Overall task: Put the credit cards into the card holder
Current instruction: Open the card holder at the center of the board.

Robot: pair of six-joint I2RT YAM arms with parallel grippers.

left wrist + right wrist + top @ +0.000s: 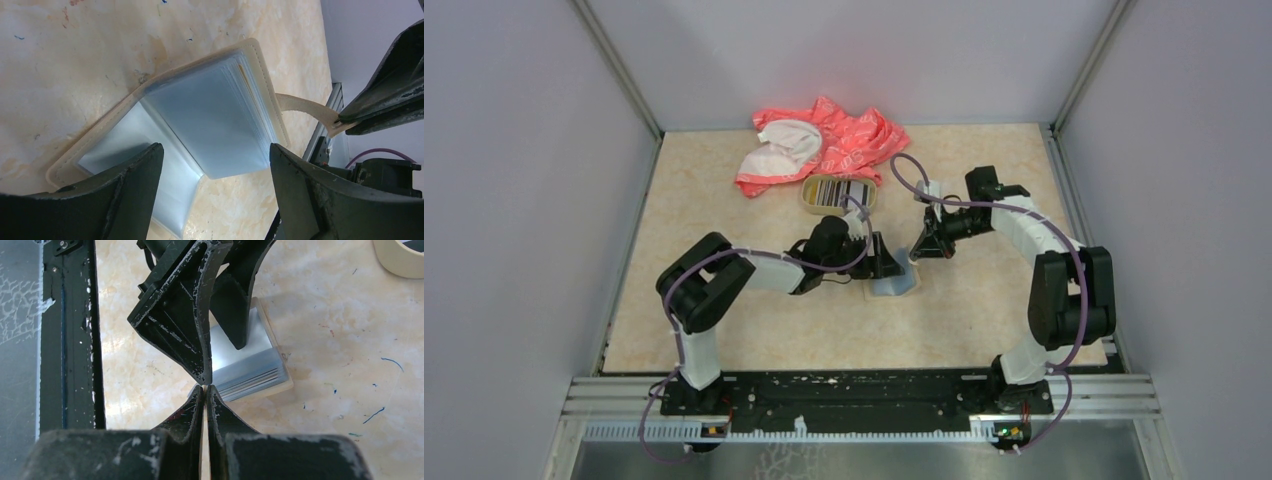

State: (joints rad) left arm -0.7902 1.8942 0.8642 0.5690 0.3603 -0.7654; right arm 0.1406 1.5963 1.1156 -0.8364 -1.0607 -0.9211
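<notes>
Preparation, seemingly. From above: striped black, white and grey plastic credit cards (839, 190) sit in a tan oval tray (807, 198); the flat beige folding card holder (896, 284) lies mid-table.

Left wrist: the left gripper (215, 150), fingers apart, straddles its blue sleeves.

Right wrist: the right gripper (205, 388) pinches the holder's strap. Next comes fetching a card.

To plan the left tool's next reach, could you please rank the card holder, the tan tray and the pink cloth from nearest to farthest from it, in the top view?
1. The card holder, right at the left tool, mid-table.
2. The tan tray holding the credit cards, farther back.
3. The pink cloth, behind the tray, at the far edge.
</notes>
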